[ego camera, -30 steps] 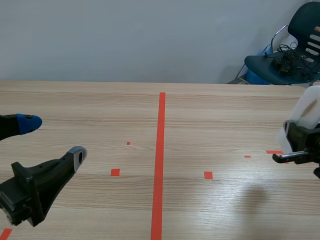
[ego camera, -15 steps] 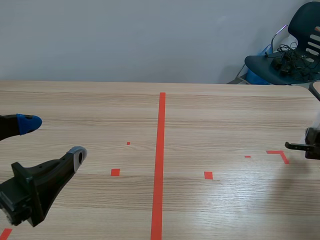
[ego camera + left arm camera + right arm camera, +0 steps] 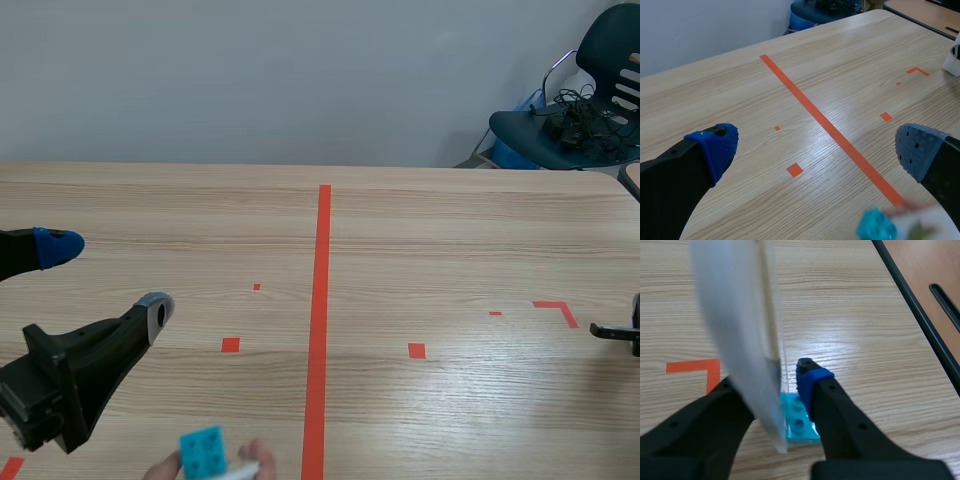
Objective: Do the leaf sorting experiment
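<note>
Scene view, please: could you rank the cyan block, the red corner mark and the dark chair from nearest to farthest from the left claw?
1. The cyan block, held in a person's fingers beside the left claw, at the near edge of the table.
2. The red corner mark, across the table on its right side.
3. The dark chair, beyond the table's far right corner.

Card [image 3: 740,315] (block [image 3: 796,426] beneath) sits inside the right gripper [image 3: 767,380].

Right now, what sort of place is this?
Probably a robotics lab or test room: a wooden table marked with orange-red tape, a black robot arm with open jaws over it, and an office chair piled with cables by a plain wall.
</note>
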